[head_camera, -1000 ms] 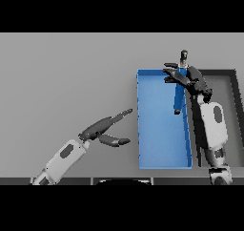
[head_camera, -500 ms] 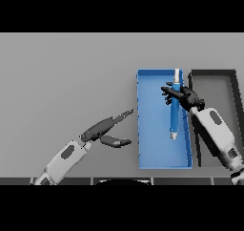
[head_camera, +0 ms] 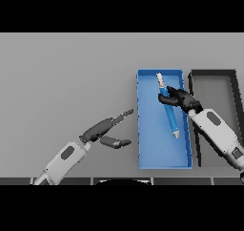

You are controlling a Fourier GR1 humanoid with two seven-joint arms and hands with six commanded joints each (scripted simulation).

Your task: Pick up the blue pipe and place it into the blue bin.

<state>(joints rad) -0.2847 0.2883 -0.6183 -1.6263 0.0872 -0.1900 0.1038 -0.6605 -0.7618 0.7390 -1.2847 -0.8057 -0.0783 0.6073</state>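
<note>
Inside the blue bin (head_camera: pixel 157 149), the blue pipe (head_camera: pixel 169 113) lies lengthwise toward the bin's right wall, pale tips at both ends. Coming over that right wall, the right hand (head_camera: pixel 178 99) has its fingers curled around the pipe's upper half. Just right of the bin sits a black bin (head_camera: pixel 193 82). Left of the blue bin, the left hand (head_camera: pixel 102 130) hovers with fingers stretched straight, holding nothing.

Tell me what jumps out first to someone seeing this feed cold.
The bright blue rectangular bin right of centre draws the eye, with the long blue pipe over it, gripped near its upper end by the right hand. Right of it sits a black tray; the left hand hovers open over the grey table.
</note>
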